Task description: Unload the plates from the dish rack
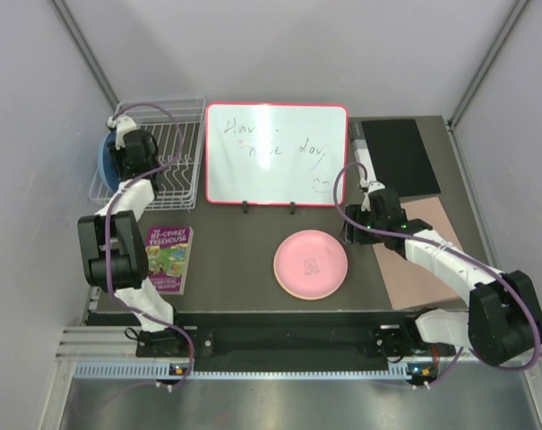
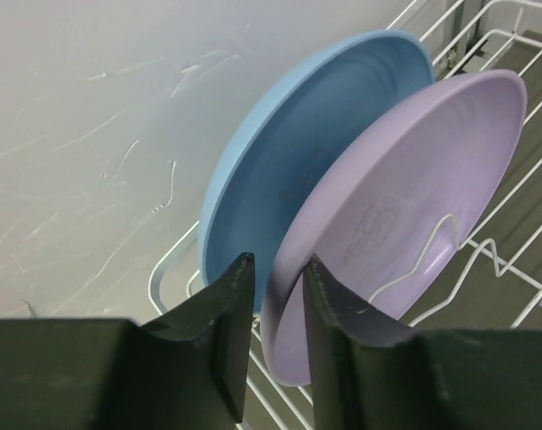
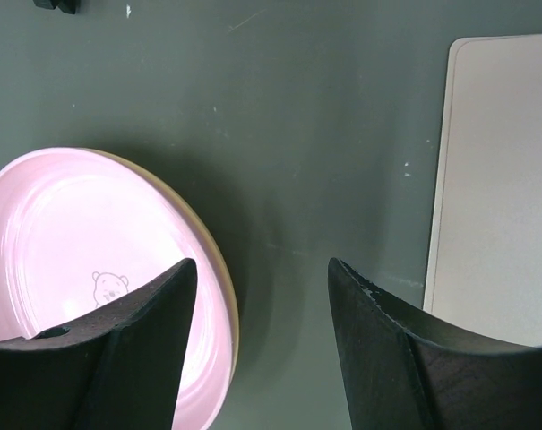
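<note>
The white wire dish rack (image 1: 176,134) stands at the back left. A blue plate (image 2: 288,152) and a lavender plate (image 2: 405,197) stand upright in its slots (image 2: 157,269). My left gripper (image 1: 127,161) reaches into the rack. Its jaws (image 2: 278,269) are closing round the lavender plate's lower rim, one finger between the two plates. The blue plate's edge (image 1: 103,161) shows beside the wrist. A pink plate (image 1: 310,263) lies flat on the table on a yellow-orange plate, whose rim (image 3: 219,269) shows beneath it. My right gripper (image 1: 353,235) is open and empty just right of that stack (image 3: 262,269).
A red-framed whiteboard (image 1: 276,154) stands mid-table beside the rack. A book (image 1: 168,258) lies at the front left. A black mat (image 1: 398,154) lies at the back right and a tan mat (image 1: 423,260) under my right arm, also in the right wrist view (image 3: 499,179).
</note>
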Tool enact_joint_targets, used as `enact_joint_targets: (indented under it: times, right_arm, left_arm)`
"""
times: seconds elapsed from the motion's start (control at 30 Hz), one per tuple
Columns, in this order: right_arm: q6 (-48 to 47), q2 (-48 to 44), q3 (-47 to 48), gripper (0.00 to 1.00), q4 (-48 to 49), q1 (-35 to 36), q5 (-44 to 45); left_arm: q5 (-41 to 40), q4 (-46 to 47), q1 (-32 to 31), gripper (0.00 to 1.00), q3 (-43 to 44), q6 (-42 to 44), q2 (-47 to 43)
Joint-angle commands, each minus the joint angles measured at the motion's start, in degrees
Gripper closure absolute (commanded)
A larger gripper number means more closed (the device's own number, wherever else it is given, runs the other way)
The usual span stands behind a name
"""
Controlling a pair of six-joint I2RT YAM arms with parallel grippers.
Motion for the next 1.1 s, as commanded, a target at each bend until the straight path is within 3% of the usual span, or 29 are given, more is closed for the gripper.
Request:
enact_joint_targets:
  times: [0.0,0.1,0.17,0.2,0.47,0.53,0.73,0.87,1.07]
  right_arm:
    - [-0.4,-1.1,1.0,0.39,2.0,-0.7,-0.3]
    - [-0.4,-1.9,0.6,0.39,2.0,-0.8,-0.2]
    - [-0.3,-2.1,0.5,0.39,1.9,-0.8,-0.1]
    - [-0.4,-2.4,0.4,0.39,1.8,-0.9,0.0]
    - [-0.6,-2.4,-0.2,0.38,1.8,-0.9,0.1]
    - [-0.5,-2.5,-0.2,0.38,1.8,-1.0,-0.1]
    - [-0.8,-3.7,-0.2,0.37,1.2,-1.0,-0.2]
    - [-1.0,-4.4,-0.1,0.37,0.4,-0.9,0.0]
    - [-0.7,-5.7,0.4,0.36,-0.6,-1.1,0.1]
  left_arm:
    - [-1.4,4.4,0.4,0.7,-1.4,1.5,0.5]
    - [-1.2,3.8,0.3,0.72,-1.5,1.0,0.8]
    - [-0.8,3.7,0.3,0.94,-1.6,0.3,1.1]
    - [-0.8,3.2,0.4,1.0,-1.3,0.3,1.2]
    - [0.3,4.1,-0.6,1.0,-2.0,2.0,-1.3]
    - [-0.6,9.5,-2.2,1.0,-3.6,6.1,-3.2]
    - [-13.9,23.3,-7.3,1.0,-6.8,20.9,-3.6]
    - [-19.6,41.8,-10.8,1.0,-10.5,33.2,-3.2]
    - [-22.7,42.5,-13.4,1.0,-10.9,36.6,-6.0]
